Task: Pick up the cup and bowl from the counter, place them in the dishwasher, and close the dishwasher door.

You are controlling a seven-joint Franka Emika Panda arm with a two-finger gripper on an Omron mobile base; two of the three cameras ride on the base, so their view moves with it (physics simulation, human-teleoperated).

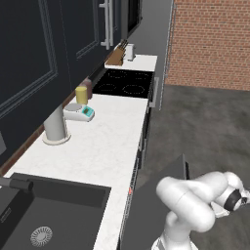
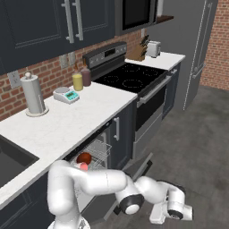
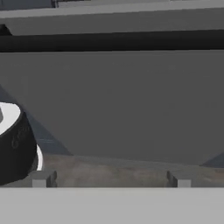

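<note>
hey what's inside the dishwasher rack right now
In the right base view the silver wire rack holds the reddish-brown bowl, with the cup's salmon rim just below it. The arm and the counter cover the rest of the rack.

A black glass cooktop (image 2: 132,76) sits in the range against the red brick wall (image 1: 212,41), its control panel (image 2: 105,54) at the back. Left of it stand a yellow canister (image 2: 77,82) and a dark brown jar (image 2: 86,77), touching side by side. Near them lies a small white kitchen scale (image 2: 65,95) with a teal display, and farther left a paper towel roll (image 2: 34,94) stands upright on its round base. Beyond the range, a wooden knife block (image 2: 139,53) and a white toaster (image 2: 153,48) share the far corner. Dark upper cabinets (image 2: 53,22) carry silver bar handles.
</note>
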